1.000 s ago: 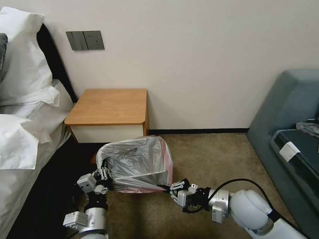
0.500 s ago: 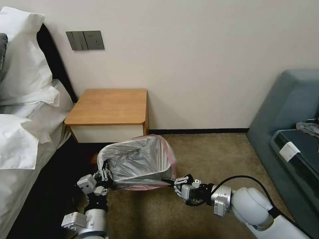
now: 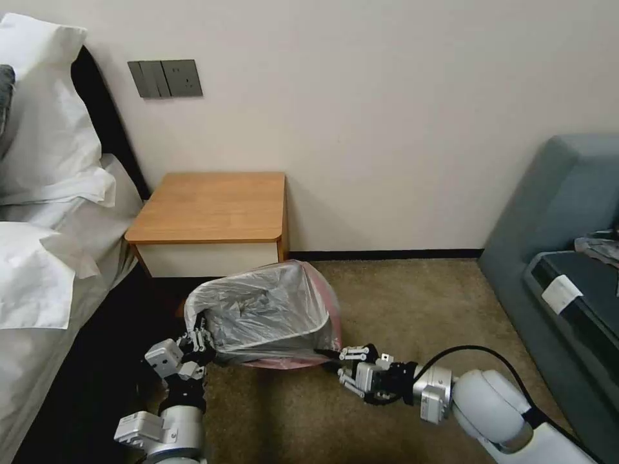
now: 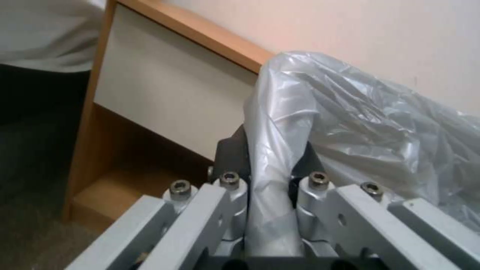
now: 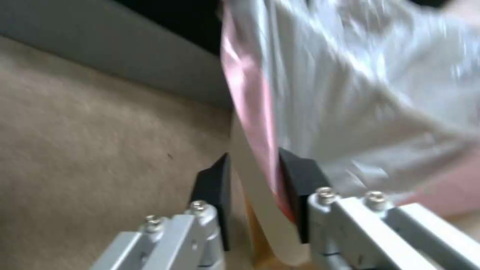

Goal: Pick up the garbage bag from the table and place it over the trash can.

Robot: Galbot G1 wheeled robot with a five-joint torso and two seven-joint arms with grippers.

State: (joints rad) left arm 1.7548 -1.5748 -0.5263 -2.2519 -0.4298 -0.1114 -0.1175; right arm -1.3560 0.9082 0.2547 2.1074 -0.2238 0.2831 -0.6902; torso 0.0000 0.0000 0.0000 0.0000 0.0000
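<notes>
At lower centre, the left gripper (image 3: pixel 201 340) clenches one edge and the right gripper (image 3: pixel 336 358) opens at the opposite edge of the garbage bag (image 3: pixel 264 312), stretched over the trash can (image 5: pixel 260 202) on the carpet (image 3: pixel 400 303). Beyond stands the table (image 3: pixel 209 206).

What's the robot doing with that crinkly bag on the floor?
It is putting a garbage bag over a trash can that stands on the carpet in front of the table. The left hand is shut on the bag's edge on one side, and the right hand is opening at the pink rim on the other side. The bag is stretched open between them, low over the can.
</notes>
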